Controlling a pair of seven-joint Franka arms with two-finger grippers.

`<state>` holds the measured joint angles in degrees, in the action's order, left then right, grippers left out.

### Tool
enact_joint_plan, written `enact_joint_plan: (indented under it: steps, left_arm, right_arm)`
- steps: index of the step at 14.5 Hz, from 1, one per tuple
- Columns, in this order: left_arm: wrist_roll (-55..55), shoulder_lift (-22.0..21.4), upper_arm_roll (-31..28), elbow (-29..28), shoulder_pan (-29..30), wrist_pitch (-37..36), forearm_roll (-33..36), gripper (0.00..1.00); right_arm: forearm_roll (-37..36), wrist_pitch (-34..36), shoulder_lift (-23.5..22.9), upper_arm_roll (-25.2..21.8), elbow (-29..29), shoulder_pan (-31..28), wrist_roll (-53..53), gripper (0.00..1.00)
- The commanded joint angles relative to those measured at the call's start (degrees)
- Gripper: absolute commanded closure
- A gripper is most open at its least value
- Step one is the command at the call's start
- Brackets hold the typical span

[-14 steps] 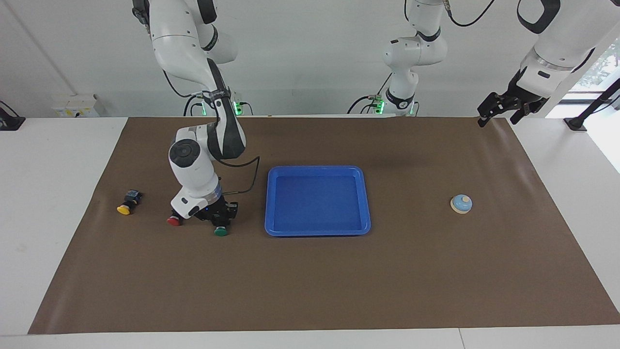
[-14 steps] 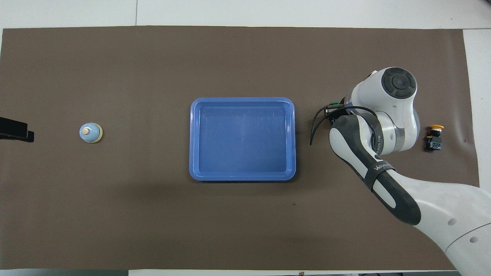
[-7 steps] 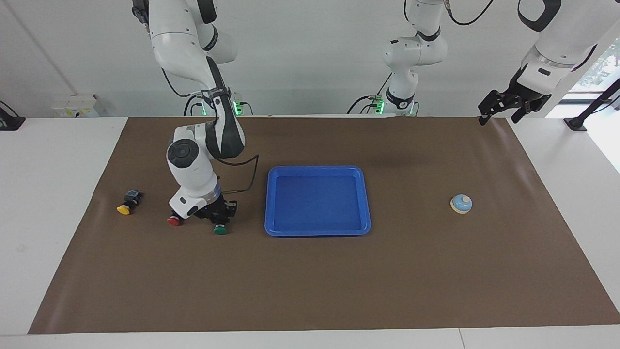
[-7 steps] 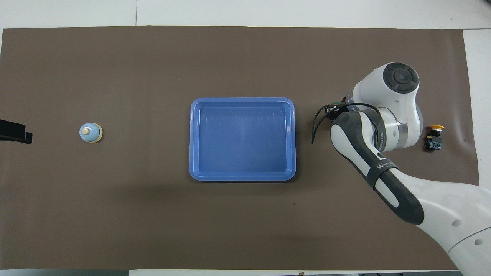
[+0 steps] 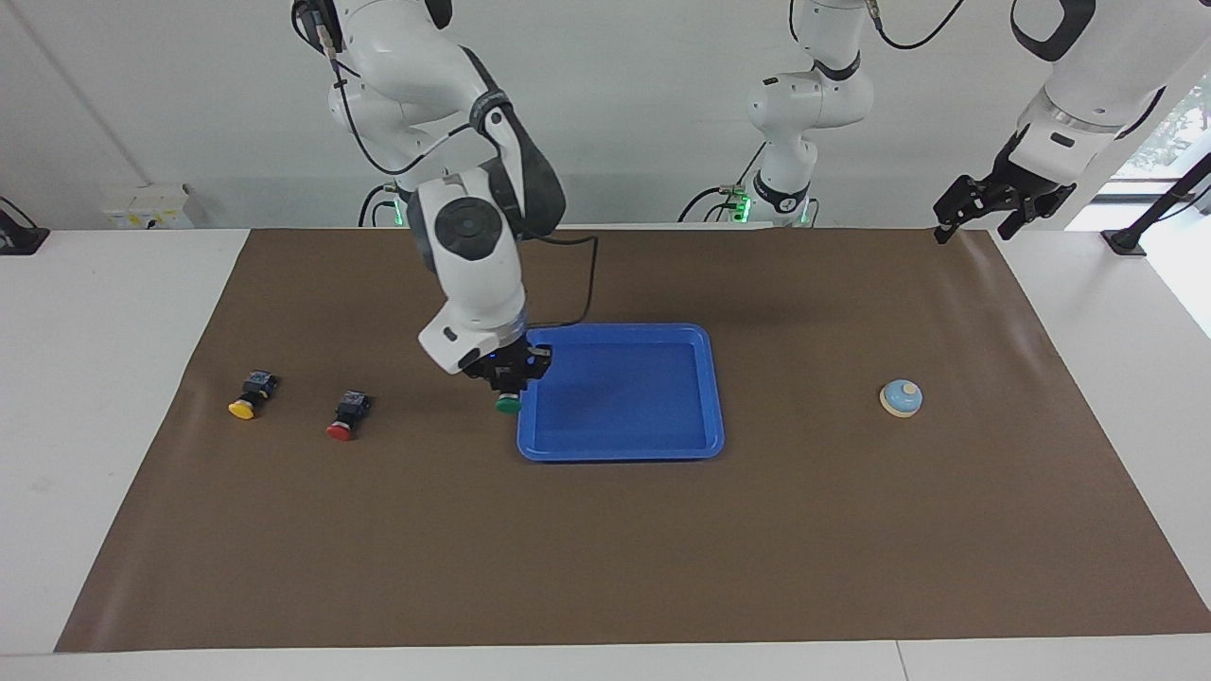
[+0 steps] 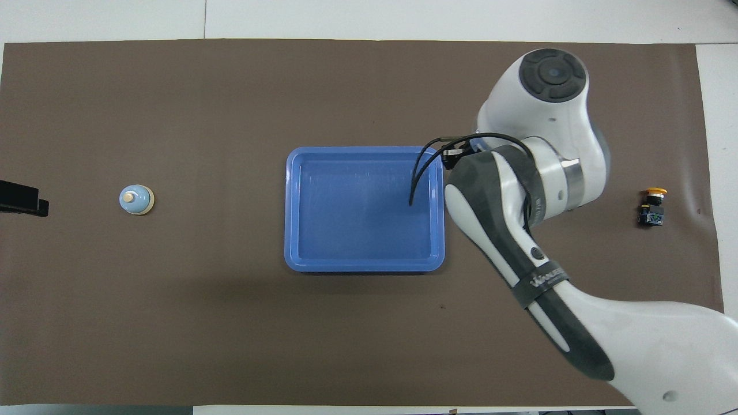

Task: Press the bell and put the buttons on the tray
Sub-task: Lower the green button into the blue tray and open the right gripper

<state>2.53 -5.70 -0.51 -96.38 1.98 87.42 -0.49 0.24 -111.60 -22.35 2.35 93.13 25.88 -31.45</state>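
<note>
Facing cam: high, across the surface [image 5: 605, 567], looking back at both arm bases, wide shot. Overhead cam: above the robots' end, steep look-down, forward, tighter on the mat. Half a turn apart. Both share the tray [image 5: 620, 451] [image 6: 364, 265] and bell [image 5: 902, 398] [image 6: 136, 199].

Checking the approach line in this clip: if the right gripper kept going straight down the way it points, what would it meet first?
Probably the tray rim at the right arm's end, or the mat beside it. The right gripper, holding the green button, hangs about over that edge; depth is unclear.
</note>
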Motion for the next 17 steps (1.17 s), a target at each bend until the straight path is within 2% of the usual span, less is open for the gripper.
enact_joint_plan:
  steps: [1,5,8,9,10,13,17]
  left_arm:
    - [0.9,-1.5,0.0,-1.5,0.0,-0.1,0.6,0.0]
    - [0.9,-1.5,0.0,-1.4,0.0,-0.1,0.6,0.0]
    - [1.0,-1.6,0.1,-1.4,0.0,-0.1,0.6,0.0]
    - [0.9,-1.5,0.0,-1.4,0.0,-0.1,0.6,0.0]
    - [0.9,-1.5,0.0,-1.4,0.0,-0.1,0.6,0.0]
    - [0.9,-1.5,0.0,-1.4,0.0,-0.1,0.6,0.0]
    - [0.9,-1.5,0.1,-1.4,0.0,-0.1,0.6,0.0]
  right_arm:
    - [0.6,-6.2,-2.3,-0.3,3.2,1.7,-2.6,1.0]
    - [0.6,-15.0,-2.3,-0.4,10.5,2.9,-3.8,1.0]
    - [0.5,-16.2,-2.1,-0.4,11.5,3.0,-5.5,1.0]
    - [0.5,-16.1,-2.1,-0.4,11.4,3.0,-6.2,0.8]
    - [0.5,-15.7,-2.1,-0.4,11.1,3.0,-7.2,0.01]
    - [0.5,-12.3,0.8,-1.0,10.2,1.6,-7.8,0.0]
    - [-0.3,-2.8,7.2,-1.2,7.6,-6.3,-2.9,0.0]
